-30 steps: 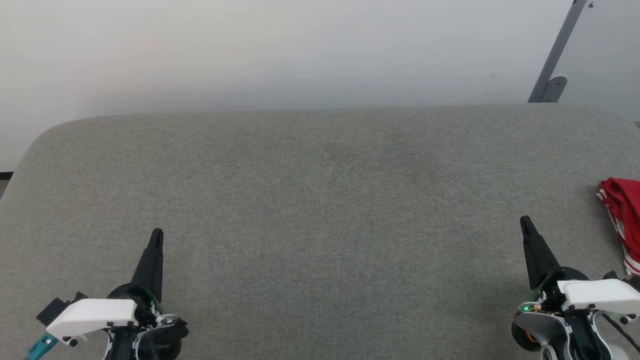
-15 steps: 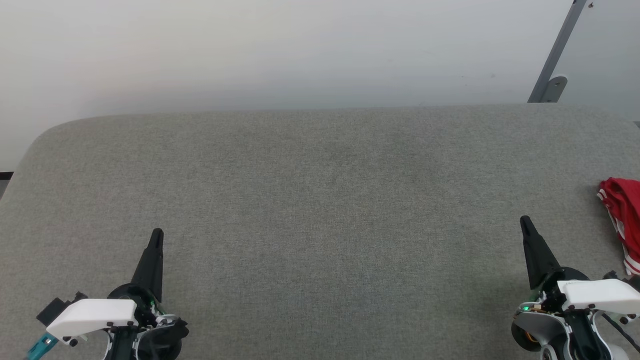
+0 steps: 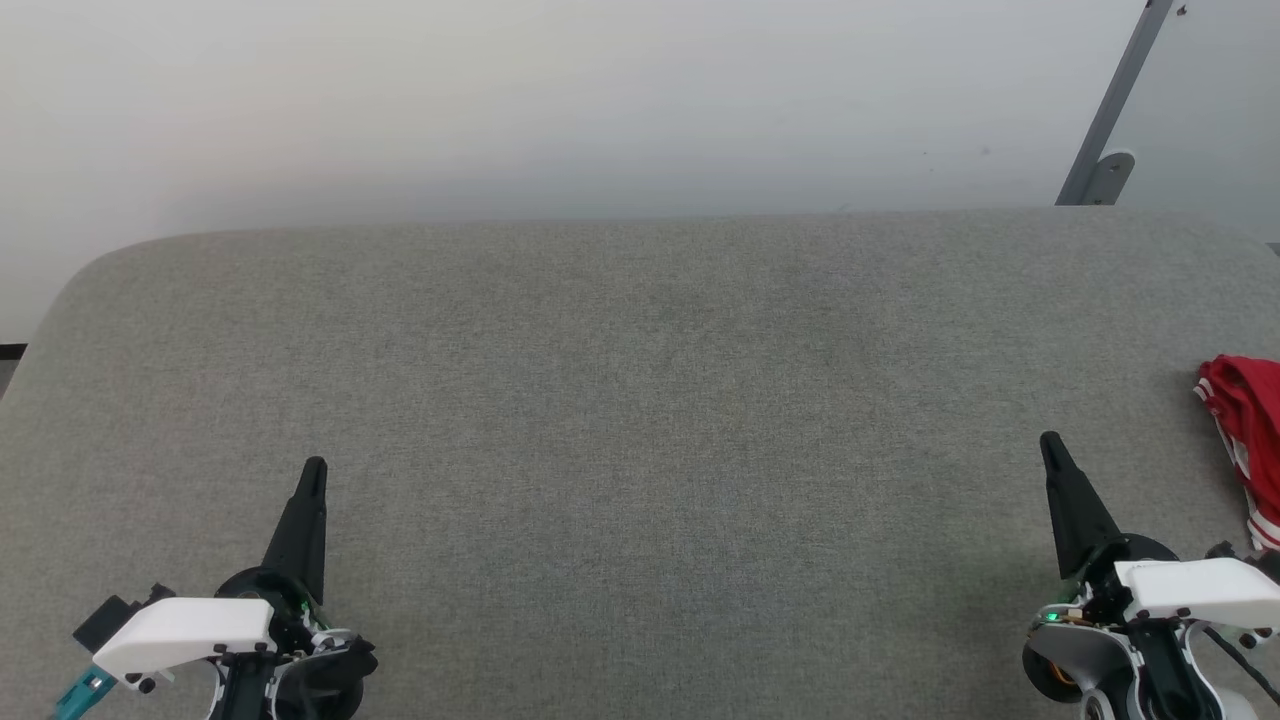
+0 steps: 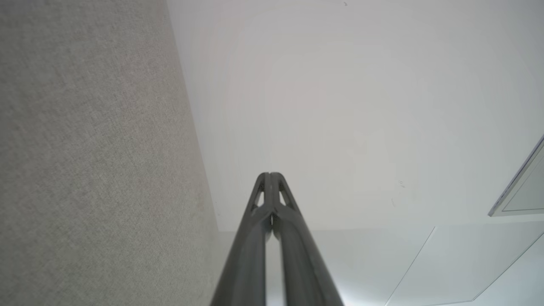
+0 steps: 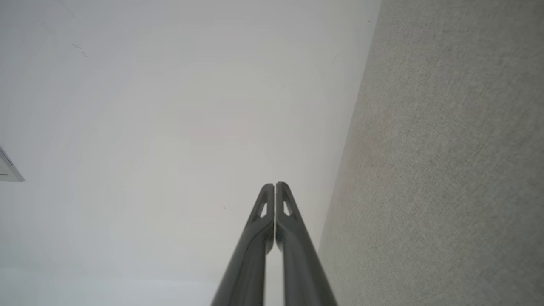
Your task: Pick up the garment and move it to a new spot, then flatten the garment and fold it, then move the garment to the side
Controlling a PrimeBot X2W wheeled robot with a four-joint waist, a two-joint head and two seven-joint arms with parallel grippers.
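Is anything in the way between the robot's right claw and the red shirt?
Nothing visible is. The right gripper, shut, points up the grey padded table, and the red shirt lies bunched at the picture's right edge, partly cut off. Just bare grey fabric lies between them.

Nothing visibly changed, though the garment (image 3: 1248,405) is mostly out of frame

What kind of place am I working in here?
Probably a lab or test room: a grey fabric-covered table against a plain white wall, with a red garment bunched on its right side.
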